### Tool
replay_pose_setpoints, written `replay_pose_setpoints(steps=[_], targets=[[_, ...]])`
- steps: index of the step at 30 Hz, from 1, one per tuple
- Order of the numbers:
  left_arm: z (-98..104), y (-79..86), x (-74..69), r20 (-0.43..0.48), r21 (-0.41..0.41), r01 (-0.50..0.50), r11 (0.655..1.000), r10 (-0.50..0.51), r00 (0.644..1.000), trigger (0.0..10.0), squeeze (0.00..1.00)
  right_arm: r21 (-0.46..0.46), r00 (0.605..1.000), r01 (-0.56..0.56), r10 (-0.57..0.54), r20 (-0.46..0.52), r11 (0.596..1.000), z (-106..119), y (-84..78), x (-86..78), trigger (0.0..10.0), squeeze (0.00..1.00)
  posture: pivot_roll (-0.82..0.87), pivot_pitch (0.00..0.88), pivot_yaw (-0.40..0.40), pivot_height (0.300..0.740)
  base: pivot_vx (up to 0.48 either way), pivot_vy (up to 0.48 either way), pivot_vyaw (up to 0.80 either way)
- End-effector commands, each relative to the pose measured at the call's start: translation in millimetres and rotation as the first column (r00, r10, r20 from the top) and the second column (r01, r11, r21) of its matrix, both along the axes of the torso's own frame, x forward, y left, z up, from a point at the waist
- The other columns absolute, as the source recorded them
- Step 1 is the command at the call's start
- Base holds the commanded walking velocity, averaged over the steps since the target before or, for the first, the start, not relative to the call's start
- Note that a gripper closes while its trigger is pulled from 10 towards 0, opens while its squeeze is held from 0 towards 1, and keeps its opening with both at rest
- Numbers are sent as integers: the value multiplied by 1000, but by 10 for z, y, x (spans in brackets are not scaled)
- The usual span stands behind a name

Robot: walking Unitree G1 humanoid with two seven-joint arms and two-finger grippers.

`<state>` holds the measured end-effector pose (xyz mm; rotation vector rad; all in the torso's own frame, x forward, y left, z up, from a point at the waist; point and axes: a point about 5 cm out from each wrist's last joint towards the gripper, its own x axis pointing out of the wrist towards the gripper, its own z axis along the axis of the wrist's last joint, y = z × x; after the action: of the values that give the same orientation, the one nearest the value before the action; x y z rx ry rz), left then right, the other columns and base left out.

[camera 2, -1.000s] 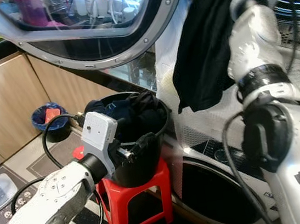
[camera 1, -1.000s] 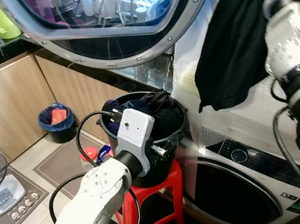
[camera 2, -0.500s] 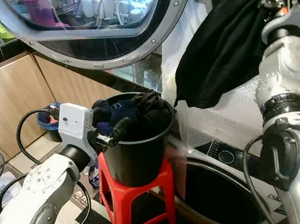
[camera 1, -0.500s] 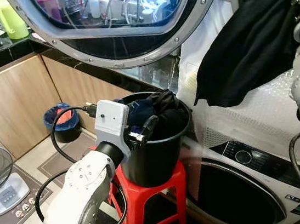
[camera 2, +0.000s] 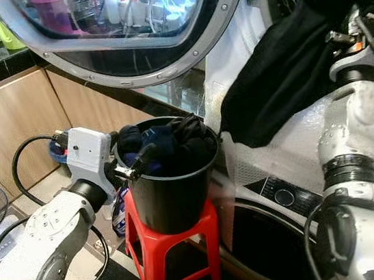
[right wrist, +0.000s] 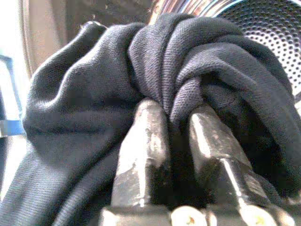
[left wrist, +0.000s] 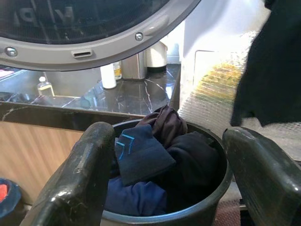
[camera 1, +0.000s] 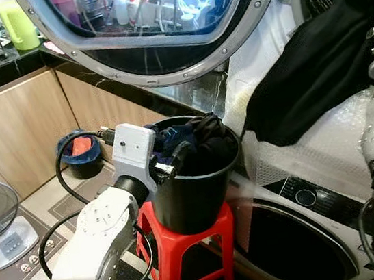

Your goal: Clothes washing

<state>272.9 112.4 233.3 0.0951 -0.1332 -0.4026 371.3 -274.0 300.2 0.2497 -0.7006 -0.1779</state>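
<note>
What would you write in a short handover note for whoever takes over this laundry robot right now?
Right pincer: shut on a black garment, held up at the open drum of the upper machine.
Left pincer: open, at the rim of the black bucket on the red stool.
Done: one garment lifted out.
Left: push it into the drum, then move the remaining clothes from the bucket.

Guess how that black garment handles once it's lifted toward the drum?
Likely floppy: the black garment hangs in loose folds below the right gripper. Probably light. It bunches between the shut fingers, so grip seems secure, though trailing cloth may snag.
</note>
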Motion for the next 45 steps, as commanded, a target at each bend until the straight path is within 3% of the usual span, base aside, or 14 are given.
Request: replay_pose_setpoints(steps=[1,6,25,35,45], targets=[[-9,1,9,-1,4,0,1000,0,1000,10000,0,15,1000,11,-11,14,1000,11,-28,-48,10000,0,111,30,-82,740,0,0,0],[-17,-5,20,-7,0,5,1000,-5,1000,10000,0,33,1000,24,-24,-10,999,-101,-5,-118,10000,0,103,22,-75,740,0,0,0],[-39,-13,38,-25,-2,18,1000,-18,1000,10000,0,64,999,20,-17,-44,998,-137,52,-228,10000,0,94,38,-72,740,0,0,0],[-45,-10,34,-28,-8,11,1000,-11,1000,10000,0,71,998,11,-7,-56,997,-129,59,-246,10000,0,96,40,-75,740,0,0,-649],[-52,0,-5,-12,-12,9,1000,-9,1000,10000,0,50,994,-68,72,-85,996,-434,224,-425,10000,0,96,38,-73,740,0,0,-317]])
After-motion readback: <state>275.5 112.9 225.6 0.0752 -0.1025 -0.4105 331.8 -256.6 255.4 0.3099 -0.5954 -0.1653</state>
